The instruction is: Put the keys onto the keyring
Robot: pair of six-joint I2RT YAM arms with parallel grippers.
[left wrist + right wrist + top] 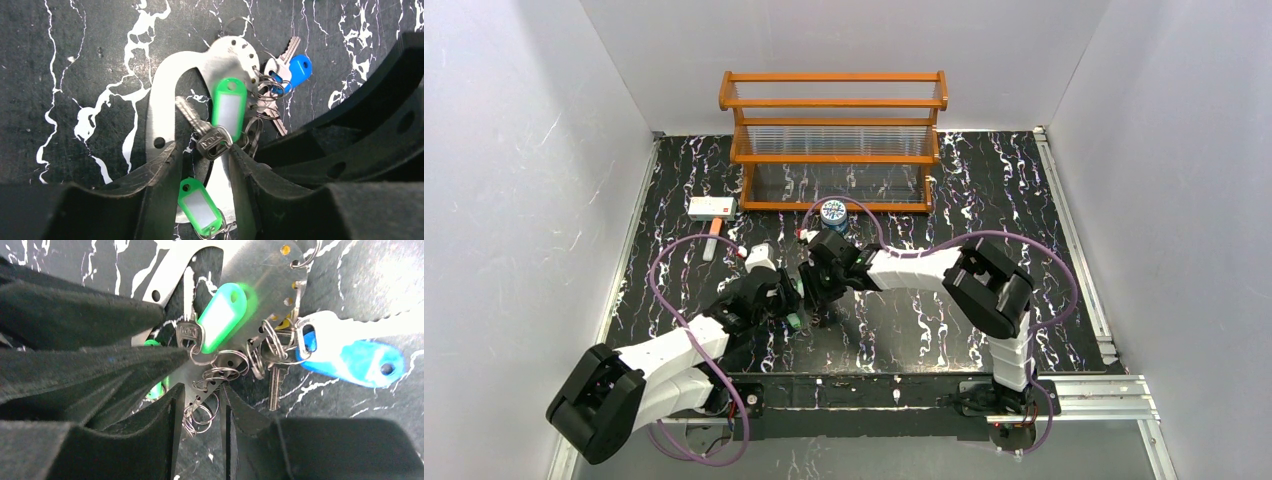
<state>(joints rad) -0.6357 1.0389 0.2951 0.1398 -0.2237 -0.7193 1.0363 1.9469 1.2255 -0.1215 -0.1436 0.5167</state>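
Our half-open left jaws sit around the silver key (215,142) to grab it; our half-open right jaws hang over the keyring (260,270).

keyring (161,95): brushed metal | keys (229,107): glossy plastic tags | table (75,60): glossy marbled

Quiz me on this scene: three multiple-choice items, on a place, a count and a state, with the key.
1. The can stands: A) in front of the wooden rack; B) on its top shelf; C) by the right arm's base.
2. Green tags in the left wrist view: A) one; B) two; C) four.
3. The left gripper has its jaws: A) apart around a key head; B) pressed together; C) out of view.
Key: 1 A, it sits just before the rack. 2 B, one over the keyring, one lower between the fingers. 3 A, a gap shows between them.
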